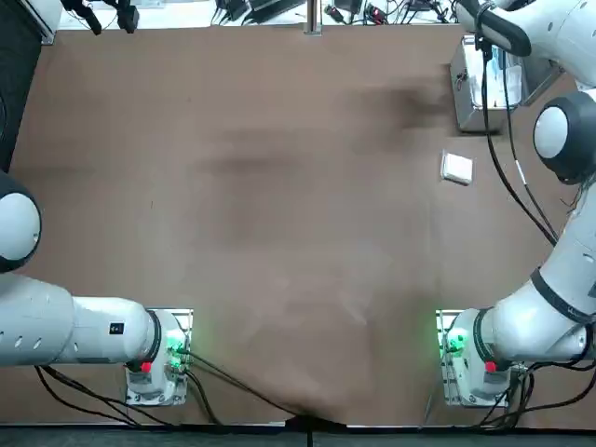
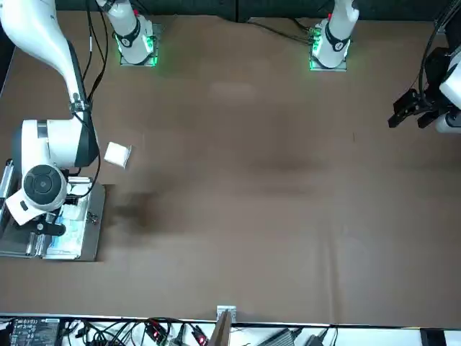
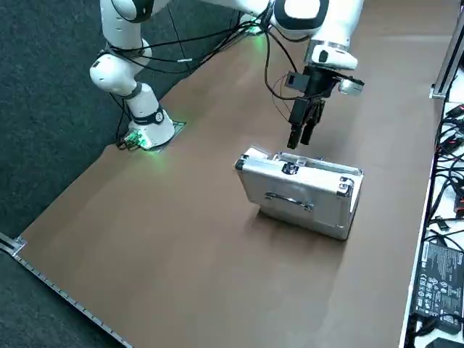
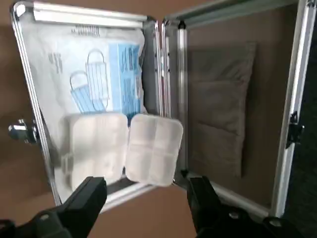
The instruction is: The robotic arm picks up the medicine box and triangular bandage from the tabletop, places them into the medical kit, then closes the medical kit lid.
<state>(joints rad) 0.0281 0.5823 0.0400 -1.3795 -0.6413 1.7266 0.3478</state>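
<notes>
**Right gripper open and empty over the raised-lid medical kit**

Seen from overhead, the silver aluminium medical kit point(image 1: 467, 93) sits at the table's 2 o'clock, its medical kit lid point(image 1: 540, 76) open toward 3 o'clock. The right gripper point(image 3: 303, 139) hangs above it, fingers point(image 4: 89, 196) spread wide, gripping nothing. Inside, the opened white medicine box point(image 4: 99, 146), its halves divided, lies on a face-mask packet point(image 4: 54, 74). The white triangular bandage packet point(image 1: 456, 168) rests on the tabletop point(image 1: 279, 233), the kit at its 1 o'clock.

Even, fairly bright overhead light; soft blurred shadows on brown tabletop point(image 1: 279, 214). Pale glare along aluminium case point(image 3: 297, 192) edges. Wrist view dimmer, slightly soft.
</notes>
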